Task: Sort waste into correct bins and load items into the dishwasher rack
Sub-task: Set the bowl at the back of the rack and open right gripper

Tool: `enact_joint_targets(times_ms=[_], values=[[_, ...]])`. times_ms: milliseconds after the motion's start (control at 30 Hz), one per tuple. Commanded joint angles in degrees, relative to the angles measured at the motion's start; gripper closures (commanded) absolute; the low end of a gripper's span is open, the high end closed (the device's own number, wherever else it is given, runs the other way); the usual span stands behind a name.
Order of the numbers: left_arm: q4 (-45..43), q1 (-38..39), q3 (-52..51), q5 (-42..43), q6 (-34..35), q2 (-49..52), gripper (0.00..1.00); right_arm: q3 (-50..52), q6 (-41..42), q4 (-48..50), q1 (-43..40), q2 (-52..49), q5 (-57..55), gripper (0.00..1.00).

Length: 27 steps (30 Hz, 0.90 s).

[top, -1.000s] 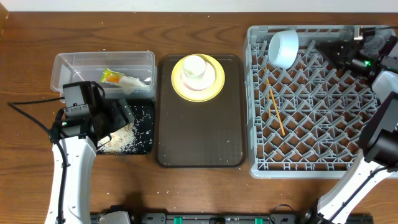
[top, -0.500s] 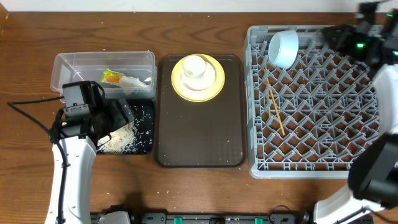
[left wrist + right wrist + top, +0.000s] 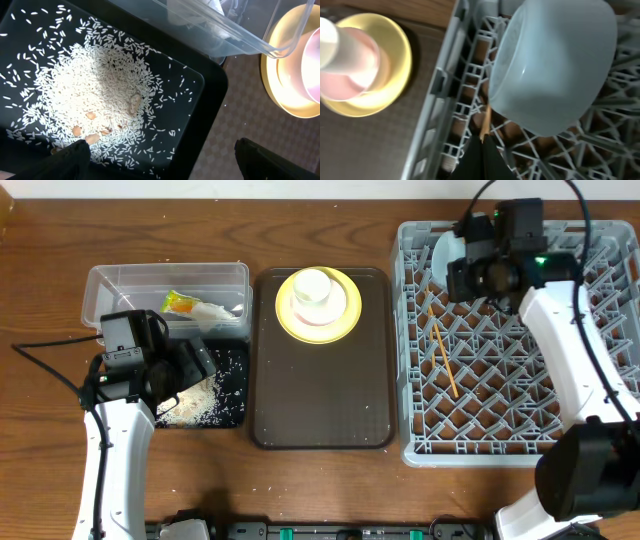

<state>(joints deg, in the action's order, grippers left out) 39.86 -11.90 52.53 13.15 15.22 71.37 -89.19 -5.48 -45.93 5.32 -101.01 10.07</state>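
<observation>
Rack-loading: right pincer (image 3: 481, 152), closed narrow, hovering by light blue bowl (image 3: 550, 65) in grey pegged crate (image 3: 405, 380); left pincer (image 3: 165, 152) gaping. Next, likely: opening right pincer by the bowl.

The wooden table (image 3: 300, 480) carries four things. At the left, a clear tub (image 3: 95, 295) touches a black tray (image 3: 243, 415) nearer me. A brown tray (image 3: 320, 400) lies mid-table, a grey rack (image 3: 408, 380) right.

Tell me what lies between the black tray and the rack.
In the overhead view, the brown serving tray fills that stretch, carrying the yellow plate with the pink bowl and white cup stacked on it.
</observation>
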Motion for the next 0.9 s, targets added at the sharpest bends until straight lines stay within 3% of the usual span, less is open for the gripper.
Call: enact_joint_targets(times_ms=[0,233,867], values=[[-0.02,-0.20,1.07,-0.37,0.13,0.11,0.05,0.17,1.01,-0.59,0.90,-0.37,-9.18,0.99],[-0.02,-0.20,1.07,-0.37,0.13,0.11,0.05,2.78,3.28,0.42,0.92,-0.37,-9.20,0.99],[0.00,-0.20,1.05,-0.37,0.13,0.11,0.05,7.52,3.26,14.05,0.85,-0.37,-16.26,0.98]])
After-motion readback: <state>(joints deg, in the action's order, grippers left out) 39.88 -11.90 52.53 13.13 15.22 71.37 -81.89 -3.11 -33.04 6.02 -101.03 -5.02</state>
